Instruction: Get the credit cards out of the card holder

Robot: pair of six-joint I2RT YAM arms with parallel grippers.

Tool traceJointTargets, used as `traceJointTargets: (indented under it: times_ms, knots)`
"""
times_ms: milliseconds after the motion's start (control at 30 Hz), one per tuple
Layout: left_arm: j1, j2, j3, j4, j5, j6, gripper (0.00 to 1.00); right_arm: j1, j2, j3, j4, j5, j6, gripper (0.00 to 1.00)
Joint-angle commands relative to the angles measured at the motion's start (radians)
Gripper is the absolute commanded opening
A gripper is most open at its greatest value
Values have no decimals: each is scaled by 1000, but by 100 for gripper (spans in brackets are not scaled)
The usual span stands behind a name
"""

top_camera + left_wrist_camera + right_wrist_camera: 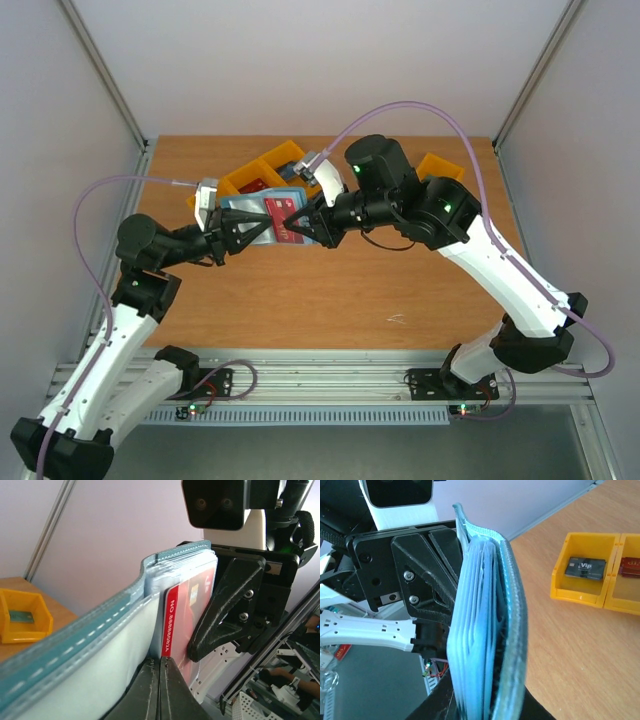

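Your left fingers (142, 692) are clenched tight, their tips meeting right at the lower edge of the red card (192, 605); whether they nip the card itself or only close beside it, you cannot tell; your right fingers (225, 605) are grasping the card holder (485, 605), one on each side of its stacked light-blue pockets, and one black finger presses flat on the red card's face; the card stands partly out of its pocket, a white number printed along its edge; the holder hangs open and on edge between your two arms, its teal outer flap with pale stitching curving off to the left; it is off the desk (330, 290), held in the air over the far middle part; just beyond it, at the far side, sit the orange bins (560, 587); one compartment holds a dark grey card (585, 567) lying flat, and the compartment beside it holds a second red card (630, 565), partly cut off by the picture edge.
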Motion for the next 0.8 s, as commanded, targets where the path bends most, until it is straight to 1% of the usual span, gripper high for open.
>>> traceJointTargets:
  times_ms: [0,133,233,367,533,633,767]
  knots:
    - [-55,3,51,171,111,-6,0,22,101,-37,190,-92,-4,1]
    - [-53,-8,51,131,102,-1,0,-22,72,-88,218,-134,33,2]
    - [-52,-23,47,81,94,22,0,-53,16,-156,270,-171,48,7]
    - [-49,-34,43,47,90,47,0,-61,-22,-184,252,-196,30,15]
    - [-35,-47,39,24,76,46,0,-63,-84,-244,267,-204,29,21]
    - [-29,-52,39,22,82,41,0,-72,-117,-275,273,-207,32,21]
    - [-13,-53,39,18,105,42,0,-89,-153,-293,256,-216,28,26]
